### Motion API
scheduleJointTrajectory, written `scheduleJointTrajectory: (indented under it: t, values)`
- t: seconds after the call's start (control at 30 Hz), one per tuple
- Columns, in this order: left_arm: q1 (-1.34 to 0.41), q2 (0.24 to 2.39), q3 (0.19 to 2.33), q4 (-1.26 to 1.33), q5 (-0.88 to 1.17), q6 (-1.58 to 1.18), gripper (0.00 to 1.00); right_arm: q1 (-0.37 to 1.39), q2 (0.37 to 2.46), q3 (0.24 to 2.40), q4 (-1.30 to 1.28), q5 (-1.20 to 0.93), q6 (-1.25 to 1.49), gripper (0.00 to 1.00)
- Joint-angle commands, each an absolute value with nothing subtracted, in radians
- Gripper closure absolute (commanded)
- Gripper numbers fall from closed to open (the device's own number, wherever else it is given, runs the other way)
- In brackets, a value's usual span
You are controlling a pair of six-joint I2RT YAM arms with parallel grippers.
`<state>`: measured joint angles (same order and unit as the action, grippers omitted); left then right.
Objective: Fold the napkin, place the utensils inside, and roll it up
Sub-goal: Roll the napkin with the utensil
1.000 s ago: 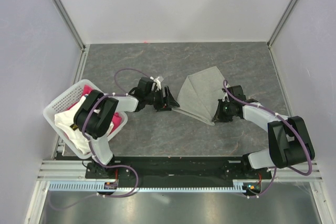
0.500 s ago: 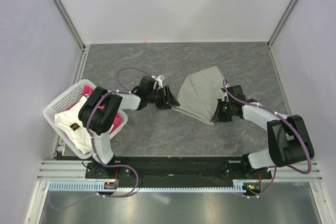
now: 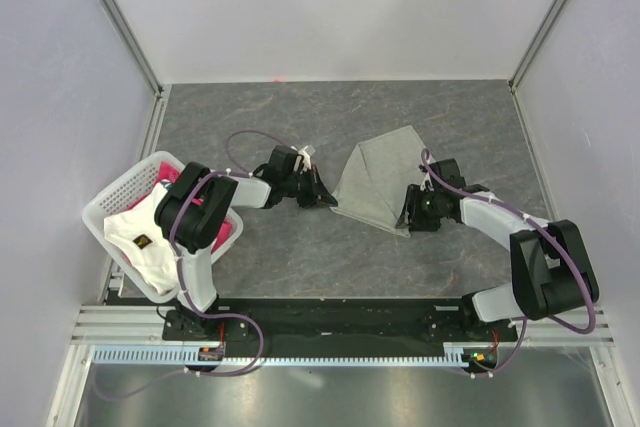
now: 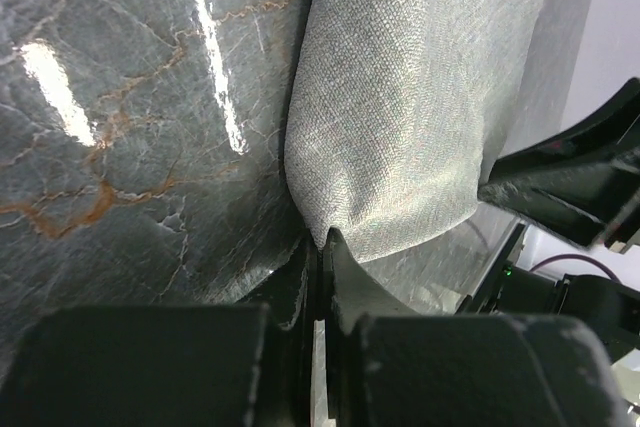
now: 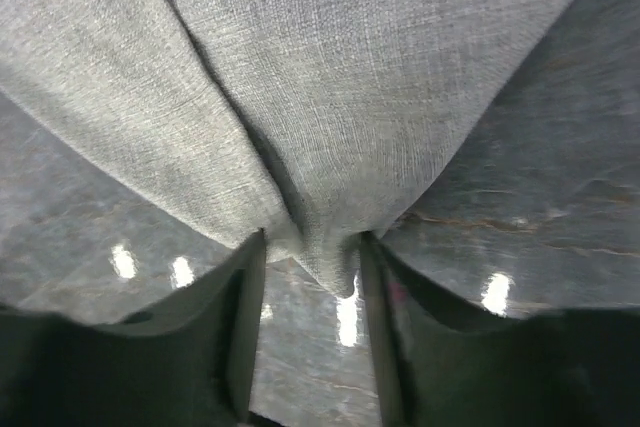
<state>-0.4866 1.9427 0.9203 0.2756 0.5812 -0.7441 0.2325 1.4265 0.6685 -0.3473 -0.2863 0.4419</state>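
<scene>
Two grippers are meeting one cloth here. My left gripper [image 4: 320,242] is pinching the napkin [image 3: 380,179] by its left corner, fingers pressed flat together with the weave bunching just beyond their tips. My right gripper [image 5: 310,247] is standing with its fingers parted, and the napkin's near-right corner is hanging loose between them, touched by neither as far as I can tell.

From the left gripper the napkin is spreading rightward and away from my bases. From the right gripper it is fanning away and a little leftward. It is lying on the grey table [image 3: 290,117] as a folded, roughly triangular shape, its long near edge running between my two grippers and its point aiming at the far wall.

I am judging that the next fold turns on that edge. Only the left corner is being held, so the left arm is the one placed to carry cloth across. I am seeing no utensils in any view.
</scene>
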Motion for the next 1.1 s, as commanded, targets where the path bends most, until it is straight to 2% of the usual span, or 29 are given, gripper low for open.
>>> scheduleJointTrajectory:
  t: [0.0,0.07,0.17,0.37,0.6,0.77,0.93,1.07]
  values:
    - [-0.491,1.908,0.954,0.253,0.615,-0.772,0.98,0.271,1.364,0.748,-0.449,-0.082,0.379,0.43]
    - [-0.491,1.890,0.957,0.235,0.623,-0.781,0.98,0.313,1.332,0.775,-0.456,-0.014,0.357,0.34]
    - [-0.488,1.868,0.968,0.193,0.634,-0.788,0.98,0.412,1.283,0.802,-0.416,0.092,0.324,0.27]
    - [-0.485,1.856,0.986,0.150,0.686,-0.824,0.98,0.668,1.235,0.785,-0.275,0.291,0.269,0.22]
    - [-0.477,1.845,0.989,0.141,0.712,-0.848,0.98,0.981,1.371,0.808,-0.155,0.524,0.209,0.20]
    - [-0.476,1.845,0.986,0.141,0.712,-0.856,0.98,1.091,1.515,0.850,-0.124,0.679,0.199,0.20]
    - [-0.472,1.842,0.982,0.141,0.716,-0.856,0.98,1.109,1.614,0.856,-0.103,0.820,0.216,0.20]
    - [-0.469,1.844,0.979,0.141,0.724,-0.854,0.98,1.109,1.654,0.853,-0.074,0.830,0.190,0.20]
